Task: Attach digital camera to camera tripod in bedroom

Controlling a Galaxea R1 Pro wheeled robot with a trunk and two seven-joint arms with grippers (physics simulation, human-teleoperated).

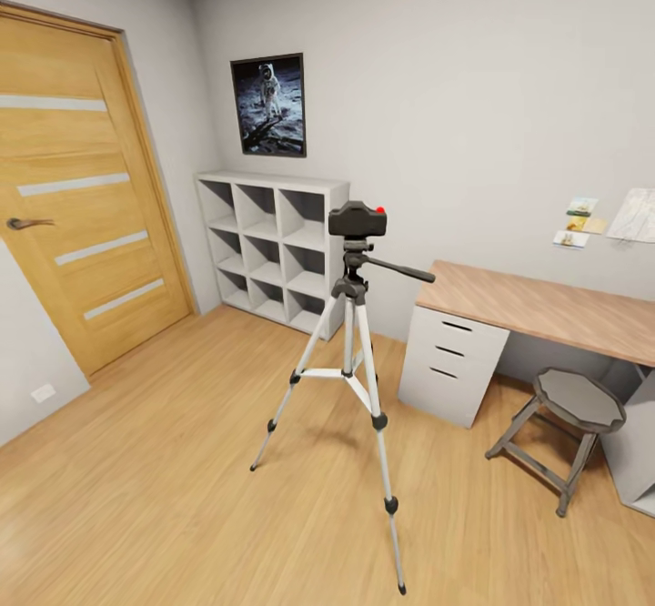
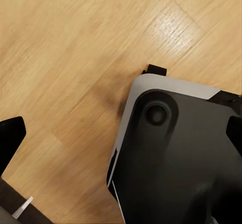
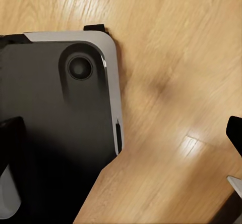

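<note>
The small black digital camera (image 1: 357,219), with its red button up, sits on the dark grey head of the camera tripod (image 1: 351,351). The tripod stands on the light wood floor in the middle of the head view, its silver legs spread and its black pan handle pointing right. My left gripper (image 2: 121,133) hangs open over the floor and my own dark base, one of its black fingers (image 2: 11,135) at the frame's edge. My right gripper (image 3: 121,133) is open too, with nothing between its fingers (image 3: 10,138).
A white cube shelf (image 1: 273,247) stands against the back wall behind the tripod. Right of it are a wood-topped desk (image 1: 546,306) with white drawers and a grey octagonal stool (image 1: 569,424). A wooden door (image 1: 82,196) is on the left. Open floor lies before the tripod.
</note>
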